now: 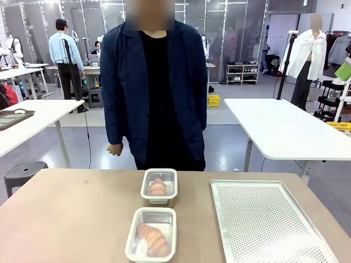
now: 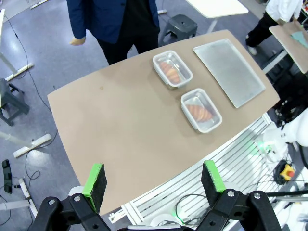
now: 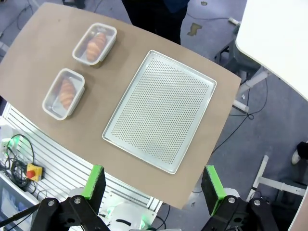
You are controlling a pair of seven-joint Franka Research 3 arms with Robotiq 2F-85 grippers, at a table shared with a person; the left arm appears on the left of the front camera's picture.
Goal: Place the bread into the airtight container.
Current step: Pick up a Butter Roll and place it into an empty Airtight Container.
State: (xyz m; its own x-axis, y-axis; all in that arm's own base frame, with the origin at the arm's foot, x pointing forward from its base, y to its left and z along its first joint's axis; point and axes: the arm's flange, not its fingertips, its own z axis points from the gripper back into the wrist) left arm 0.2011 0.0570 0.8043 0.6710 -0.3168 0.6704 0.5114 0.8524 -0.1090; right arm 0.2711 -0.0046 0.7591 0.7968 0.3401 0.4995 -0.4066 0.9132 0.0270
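While I stand near the robot, both arms hang high above the brown surface (image 1: pixel 71 219) and I note this:

Near container: the clear airtight container (image 1: pixel 151 234) closest to the robot's side has one golden bread (image 1: pixel 152 239) lying inside; no lid is on it.
Far container: a second container (image 1: pixel 159 186), just behind the first and closer to the person, also holds a bread (image 1: pixel 157 187); the two boxes are near each other but not touching.
Tray: a perforated metal tray (image 1: pixel 269 222) lies to the robot's right of the containers, flat, with nothing on it.
Left tool: the left tool (image 2: pixel 154 180) has its green pads (image 2: pixel 94 181) wide apart and carries nothing; it is high over the near edge of the surface.
Right tool: the right tool (image 3: pixel 153 180) is spread open too, holding nothing, above the tray's side.
Person: a person in a dark blue jacket (image 1: pixel 153 87) stands at the far edge, one hand (image 1: pixel 114 149) hanging down, apart from the surface.
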